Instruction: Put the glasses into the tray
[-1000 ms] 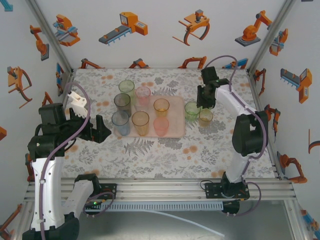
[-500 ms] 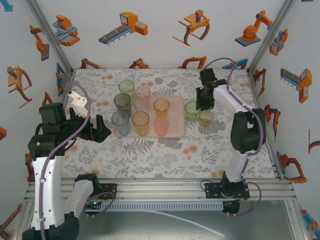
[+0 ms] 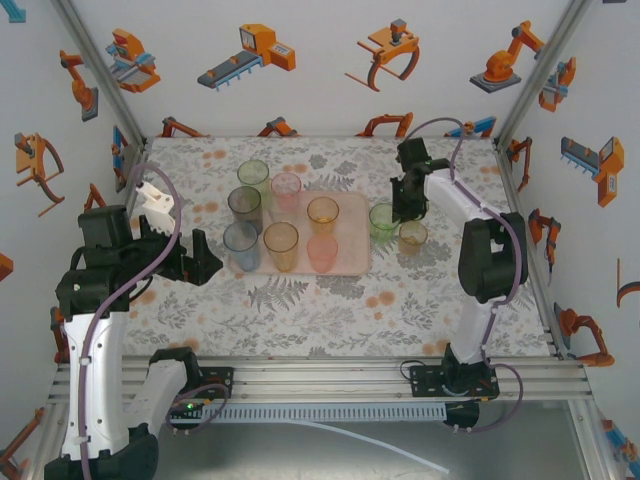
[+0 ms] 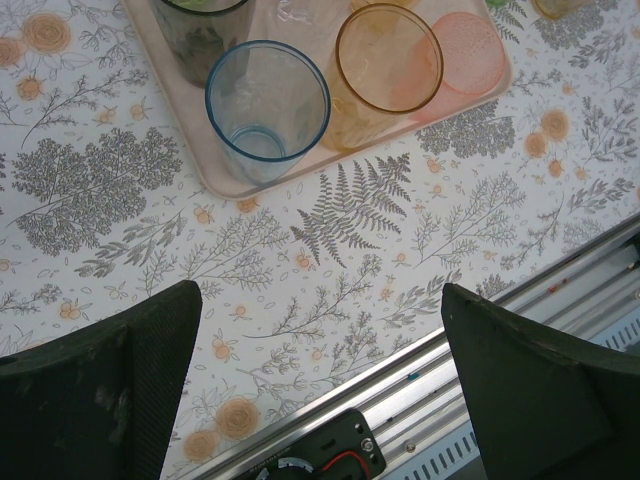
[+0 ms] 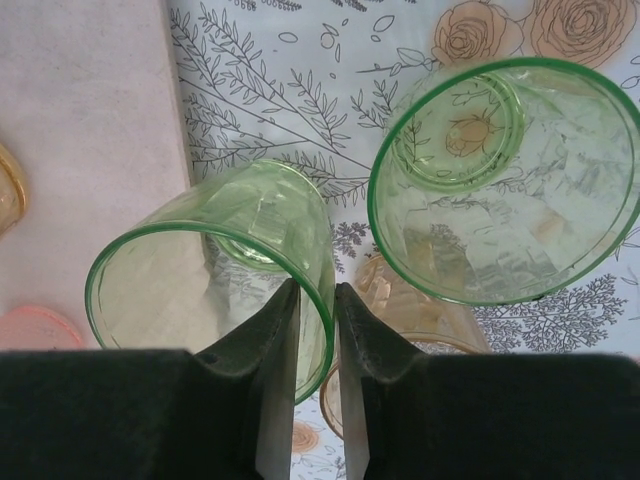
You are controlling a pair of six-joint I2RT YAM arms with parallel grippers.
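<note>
The pale pink tray [image 3: 352, 262] holds several glasses: grey [image 3: 245, 205], blue [image 3: 241, 243], orange [image 3: 281, 243], amber [image 3: 322, 212] and pink [image 3: 322, 254]. Just right of the tray stands a green glass [image 3: 383, 220]. My right gripper [image 5: 315, 290] is closing on the wall of this green glass [image 5: 210, 285], one finger inside and one outside, and the glass leans. A second green glass [image 5: 505, 180] and an amber glass [image 5: 400, 305] stand close beside it. My left gripper [image 4: 320, 295] is open over bare table near the tray's front left corner [image 4: 230, 185].
A clear-green glass [image 3: 253, 172] and a pink glass [image 3: 286, 188] stand at the tray's far left edge. An amber glass [image 3: 411, 237] stands right of the green one. The metal rail [image 3: 330, 375] runs along the near table edge. Patterned walls close in both sides.
My right gripper has come down a little. The left arm has stayed still.
</note>
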